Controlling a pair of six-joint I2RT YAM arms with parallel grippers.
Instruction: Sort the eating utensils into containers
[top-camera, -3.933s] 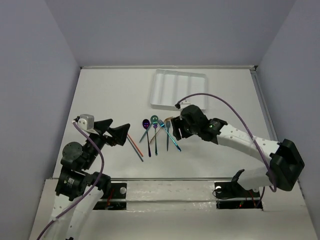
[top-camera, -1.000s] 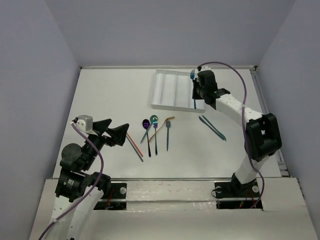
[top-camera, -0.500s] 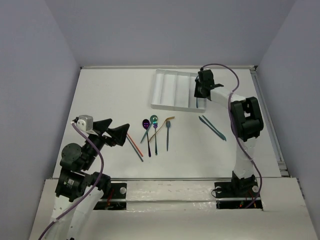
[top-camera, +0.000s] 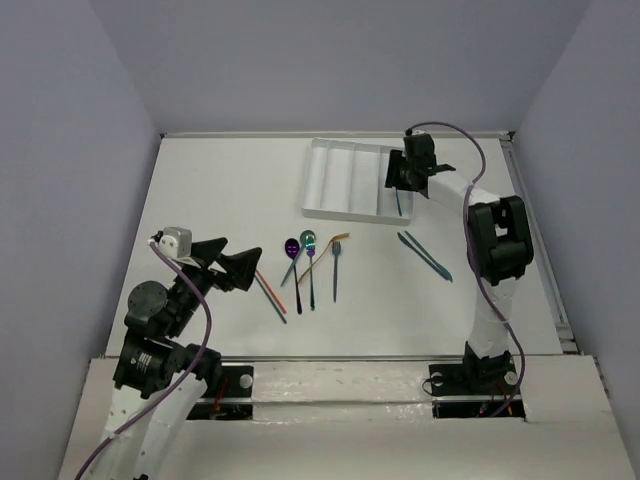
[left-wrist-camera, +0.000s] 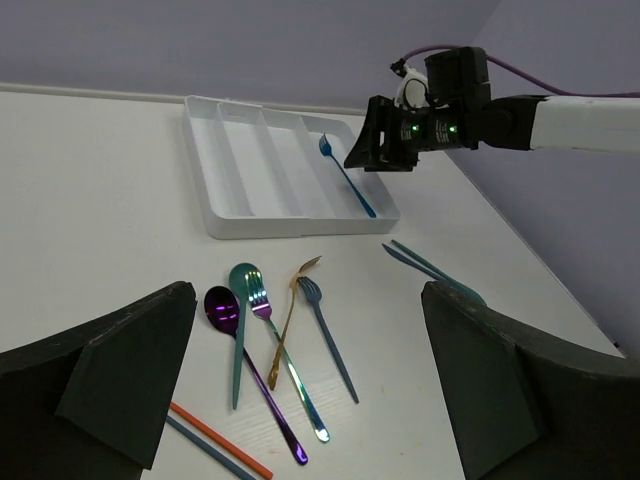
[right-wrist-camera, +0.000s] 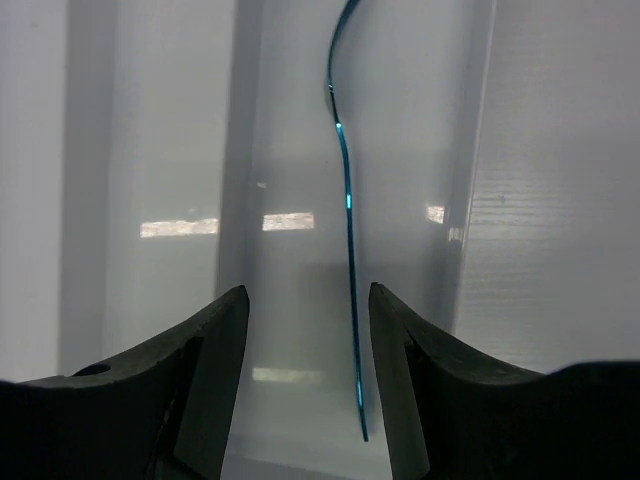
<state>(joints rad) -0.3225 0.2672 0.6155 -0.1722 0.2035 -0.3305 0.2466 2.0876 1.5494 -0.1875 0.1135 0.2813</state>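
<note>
The white tray (top-camera: 322, 186) lies at the back centre. A blue fork (top-camera: 399, 201) lies in its rightmost compartment, also seen in the left wrist view (left-wrist-camera: 348, 178) and the right wrist view (right-wrist-camera: 347, 200). My right gripper (top-camera: 397, 172) hovers open over that compartment, its jaws (right-wrist-camera: 307, 300) apart and empty above the fork handle. A purple spoon (top-camera: 291, 248), teal spoon (top-camera: 308, 240), gold fork (top-camera: 325, 255) and blue fork (top-camera: 336, 270) lie mid-table. My left gripper (top-camera: 235, 265) is open and empty left of them.
A red-orange and a teal chopstick (top-camera: 270, 292) lie beside the left gripper. Two teal knives (top-camera: 425, 255) lie right of the pile. An iridescent fork (left-wrist-camera: 285, 355) lies among the spoons. The tray's other compartments (left-wrist-camera: 262, 180) hold nothing.
The right gripper carried the blue fork from the pile to the tray and let it go. The fork now lies free in the rightmost compartment. The left arm has barely moved.
</note>
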